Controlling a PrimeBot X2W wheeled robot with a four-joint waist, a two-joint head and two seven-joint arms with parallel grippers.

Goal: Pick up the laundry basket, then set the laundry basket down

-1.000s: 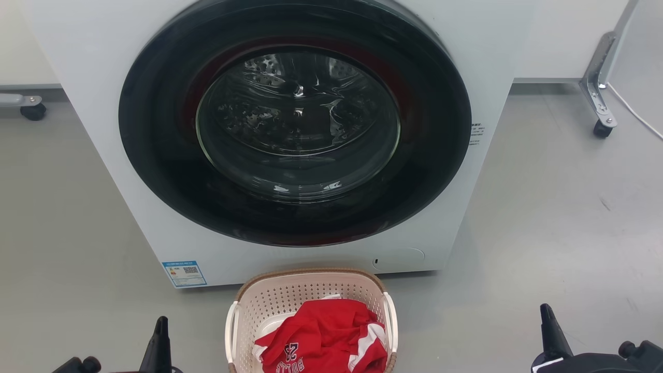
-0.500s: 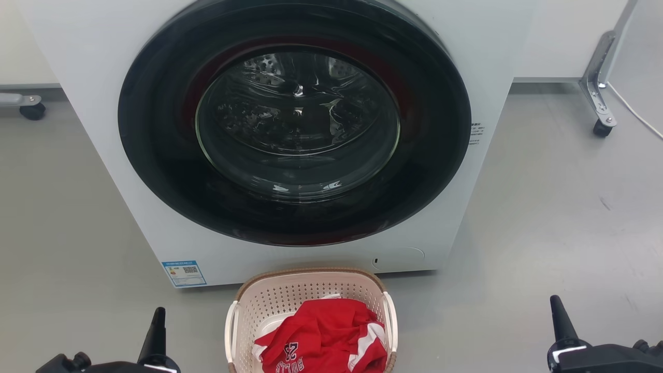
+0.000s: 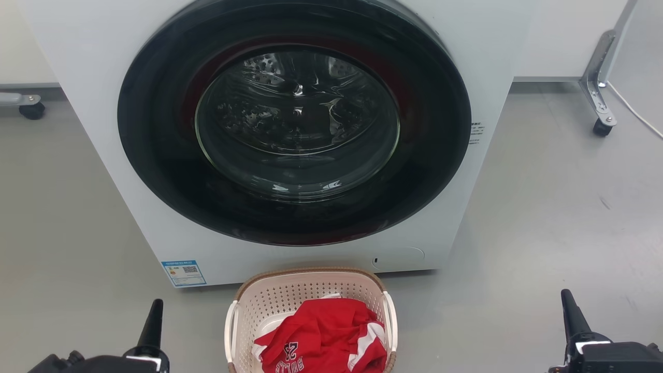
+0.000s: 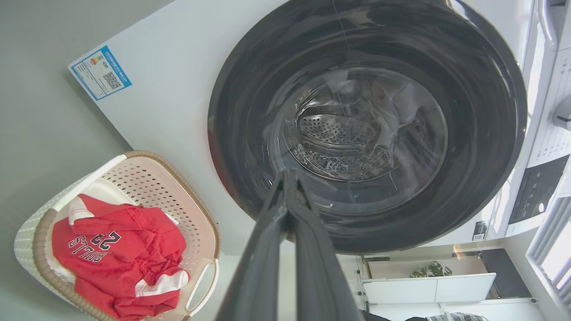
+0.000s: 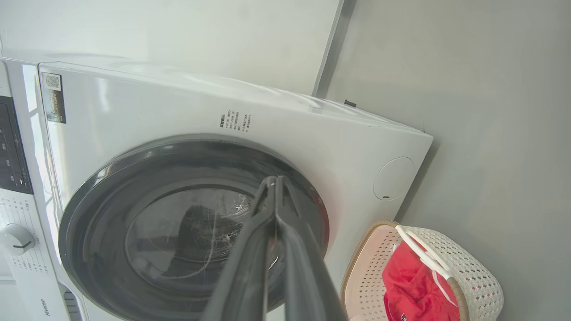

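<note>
The laundry basket, cream-white and perforated with a brown woven rim and white side handles, stands on the grey floor just in front of the washing machine. It holds a red and white jersey. The basket also appears at the lower left of the left wrist view and the lower right of the right wrist view. My left gripper is low at the basket's left, well apart from it, shut and empty. My right gripper is far off to the basket's right, also shut and empty.
The washing machine's round dark glass door is closed directly behind the basket. A metal frame leg on a caster stands at the back right, another caster at the back left. Bare grey floor lies on both sides.
Both grippers have drifted outward, away from the basket: the left slightly to the left, the right further to the right and a little up. The basket has stayed put.
</note>
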